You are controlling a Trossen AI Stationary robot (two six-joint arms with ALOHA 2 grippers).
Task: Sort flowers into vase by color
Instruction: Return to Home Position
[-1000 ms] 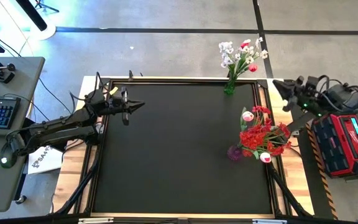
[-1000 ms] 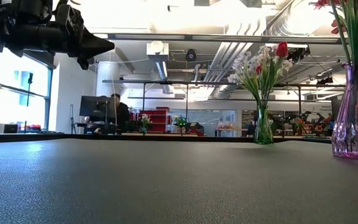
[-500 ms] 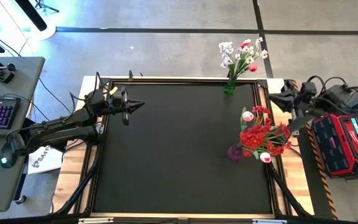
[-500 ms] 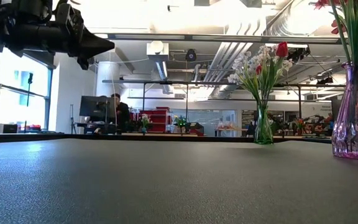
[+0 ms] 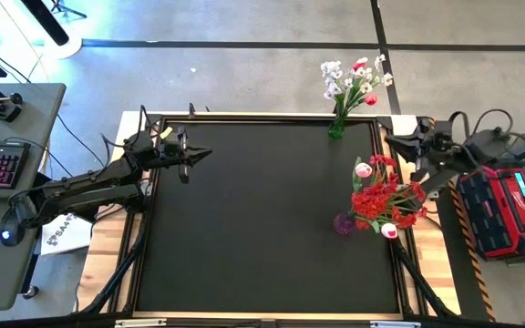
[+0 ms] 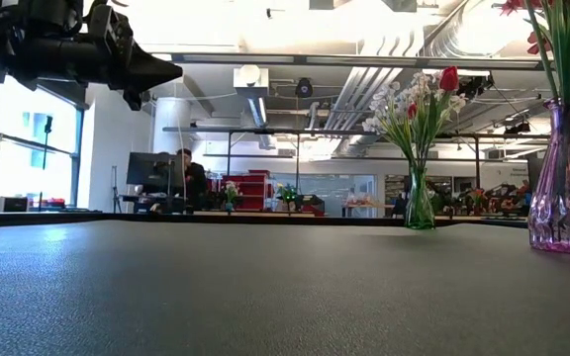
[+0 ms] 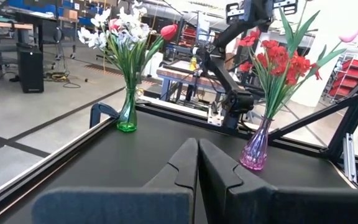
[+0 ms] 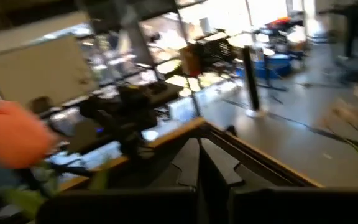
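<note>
The left gripper (image 5: 200, 155) hangs above the left edge of the black table (image 5: 253, 246). Its two fingers are pressed together with nothing between them. The right gripper (image 5: 396, 141) is over the table's right rim near the far corner, just to the right of the green vase (image 5: 336, 130), and its fingers also meet on nothing. That vase stands at the far edge, holding white sprigs (image 5: 335, 77) and a red tulip (image 5: 370, 98). The violet vase (image 5: 343, 224), near the right side, holds red blossoms (image 5: 386, 196) and pink tulips (image 5: 364, 169). Beyond the table, a person (image 6: 188, 176) sits at a desk.
</note>
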